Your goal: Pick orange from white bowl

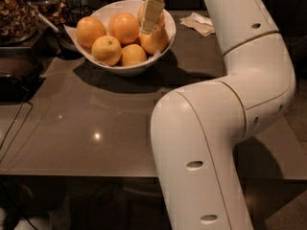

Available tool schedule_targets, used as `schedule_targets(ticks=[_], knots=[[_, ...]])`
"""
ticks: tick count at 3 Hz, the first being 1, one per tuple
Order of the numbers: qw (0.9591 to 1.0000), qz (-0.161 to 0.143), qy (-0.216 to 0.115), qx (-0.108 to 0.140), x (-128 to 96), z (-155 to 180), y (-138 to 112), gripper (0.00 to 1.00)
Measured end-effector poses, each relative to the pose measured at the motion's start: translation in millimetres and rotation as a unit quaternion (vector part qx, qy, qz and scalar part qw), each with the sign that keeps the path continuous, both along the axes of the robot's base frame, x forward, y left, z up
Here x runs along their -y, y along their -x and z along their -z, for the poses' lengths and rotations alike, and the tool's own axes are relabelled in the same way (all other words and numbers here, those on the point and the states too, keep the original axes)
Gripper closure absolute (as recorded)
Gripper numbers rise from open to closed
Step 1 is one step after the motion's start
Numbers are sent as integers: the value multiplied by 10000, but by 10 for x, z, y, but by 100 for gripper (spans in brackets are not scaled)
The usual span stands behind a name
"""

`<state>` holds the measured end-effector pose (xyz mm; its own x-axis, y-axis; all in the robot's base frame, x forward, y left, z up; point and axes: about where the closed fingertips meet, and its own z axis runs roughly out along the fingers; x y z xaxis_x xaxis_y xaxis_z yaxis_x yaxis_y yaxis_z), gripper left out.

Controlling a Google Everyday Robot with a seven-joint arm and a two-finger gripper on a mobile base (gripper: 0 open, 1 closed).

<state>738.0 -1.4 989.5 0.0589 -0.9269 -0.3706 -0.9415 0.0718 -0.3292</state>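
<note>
White bowl (125, 70) holds the orange (161, 39) just under the pincer (147, 29) — spread or pressed, cannot tell

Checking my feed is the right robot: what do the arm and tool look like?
The arm is glossy white: thick rounded segments, thin seams, small dark oval slots, no cables showing. The tool, over the white bowl, is narrow and cream-coloured.

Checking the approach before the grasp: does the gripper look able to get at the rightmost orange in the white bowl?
Probably yes. The gripper hangs right over the rightmost orange, inside the white bowl rim, with nothing between them; the neighbouring oranges lie to its left.
</note>
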Motion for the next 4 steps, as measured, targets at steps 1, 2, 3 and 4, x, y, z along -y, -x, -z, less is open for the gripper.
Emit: schedule_targets(ticks=[1,2,3,4], knots=[[9998,-156,87,-30,-174,119,-64,27],[9994,-296,189,-64,-310,223,-102,30],[9990,-347,251,-105,-355,291,-119,34],[9987,-390,297,-159,-387,358,-127,37]])
